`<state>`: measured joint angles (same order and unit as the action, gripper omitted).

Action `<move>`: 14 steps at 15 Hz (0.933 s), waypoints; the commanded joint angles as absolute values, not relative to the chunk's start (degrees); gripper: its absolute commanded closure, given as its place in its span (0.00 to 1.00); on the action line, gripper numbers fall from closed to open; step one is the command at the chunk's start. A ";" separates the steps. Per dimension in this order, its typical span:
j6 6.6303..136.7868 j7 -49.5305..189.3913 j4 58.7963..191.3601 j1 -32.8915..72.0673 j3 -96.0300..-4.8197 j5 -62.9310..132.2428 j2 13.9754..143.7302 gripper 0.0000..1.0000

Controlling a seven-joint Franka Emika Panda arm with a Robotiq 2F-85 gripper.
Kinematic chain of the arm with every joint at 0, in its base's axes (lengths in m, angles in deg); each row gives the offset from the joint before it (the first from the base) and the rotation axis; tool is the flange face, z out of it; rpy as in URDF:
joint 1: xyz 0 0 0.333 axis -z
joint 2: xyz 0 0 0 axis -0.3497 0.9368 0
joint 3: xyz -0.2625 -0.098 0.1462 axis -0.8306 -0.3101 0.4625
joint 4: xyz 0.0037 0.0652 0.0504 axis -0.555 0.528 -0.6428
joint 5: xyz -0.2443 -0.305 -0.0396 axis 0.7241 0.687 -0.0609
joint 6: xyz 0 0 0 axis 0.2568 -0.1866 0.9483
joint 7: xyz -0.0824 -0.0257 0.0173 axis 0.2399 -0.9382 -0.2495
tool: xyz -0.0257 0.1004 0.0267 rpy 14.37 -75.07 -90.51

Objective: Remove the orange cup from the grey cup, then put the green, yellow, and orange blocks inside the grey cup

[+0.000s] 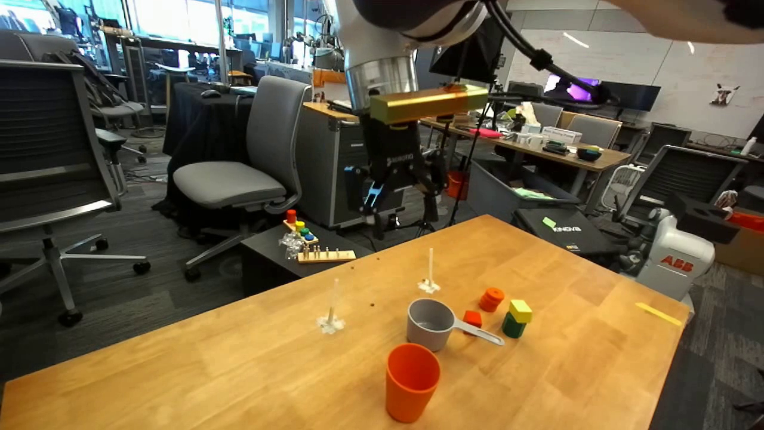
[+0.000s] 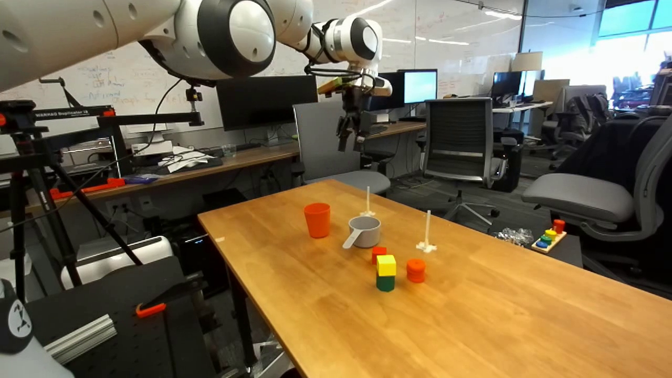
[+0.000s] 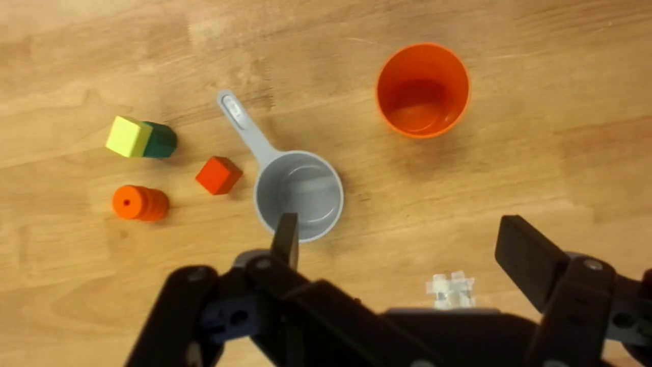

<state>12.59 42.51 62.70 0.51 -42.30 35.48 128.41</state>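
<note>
Orange cup (image 3: pixel 423 97), smooth tapering plastic, stands upright on the grainy wooden table (image 3: pixel 509 168), well below the fingers (image 3: pixel 530 260), which I see hanging wide apart. Below one finger, its rim partly covered in the wrist view, sits the round grey cup (image 3: pixel 308 191). Out past that finger lie a sharp-edged orange block (image 3: pixel 216 176) and a yellow block (image 3: pixel 125 136) stacked on a green block (image 3: pixel 162 141), near a ribbed orange cylinder (image 3: pixel 147 204).
</note>
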 commanded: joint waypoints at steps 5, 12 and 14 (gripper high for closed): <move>11.31 36.84 66.59 8.11 -43.92 34.14 124.87 0.00; 12.90 36.83 70.47 13.28 -43.68 33.94 126.63 0.00; 12.70 36.33 70.44 12.75 -43.60 33.86 126.90 0.00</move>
